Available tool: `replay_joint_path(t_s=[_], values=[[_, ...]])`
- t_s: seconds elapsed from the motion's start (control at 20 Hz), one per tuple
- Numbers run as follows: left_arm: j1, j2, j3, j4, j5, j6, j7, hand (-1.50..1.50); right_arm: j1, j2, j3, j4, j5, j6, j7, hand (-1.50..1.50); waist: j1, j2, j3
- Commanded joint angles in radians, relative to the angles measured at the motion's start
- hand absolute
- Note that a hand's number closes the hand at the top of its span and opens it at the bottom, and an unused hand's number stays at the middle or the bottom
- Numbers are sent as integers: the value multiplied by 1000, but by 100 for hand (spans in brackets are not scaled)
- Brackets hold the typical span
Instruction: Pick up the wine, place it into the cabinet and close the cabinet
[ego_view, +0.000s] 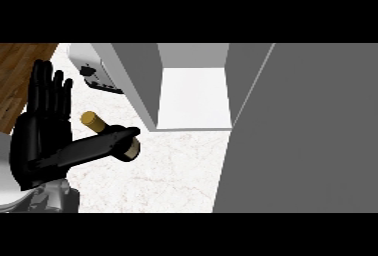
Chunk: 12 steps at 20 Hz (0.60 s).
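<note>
1. I judged the task to be at the pick-up step. The wine (92, 120), a dark bottle with tan ends, showed left of centre over the pale counter (170, 170), outside the cabinet (140, 80).
2. The left hand (40, 140) filled the left of the frame. Its fingers (48, 90) stood straight and upright, and its thumb (96, 145) stretched across the middle of the bottle. I could not tell whether the thumb touched it.
3. The right hand showed nowhere.
4. The cabinet stood open at upper centre with its white inside bare, and its grey door (310, 130) took up the right side.
5. Next, I reckoned the fingers needed to curl round the bottle before it could be lifted and carried right into the opening.
6. I could read no brand, label or writing on the bottle or on the white appliance (100, 75) at upper left.
</note>
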Motion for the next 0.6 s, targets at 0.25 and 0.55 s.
replay_joint_path(t_s=[0.25, 0.55], values=[[138, -18, 15, 88, 55, -7, -198, -150, -6, -51, 12, -192, 108, -40, 96, -150, 6, -1, 0], [188, -12, 63, 182, 104, -23, -335, -150, 23, -74, 100, -188, 175, -84, 87, -150, -1, -2, 0]])
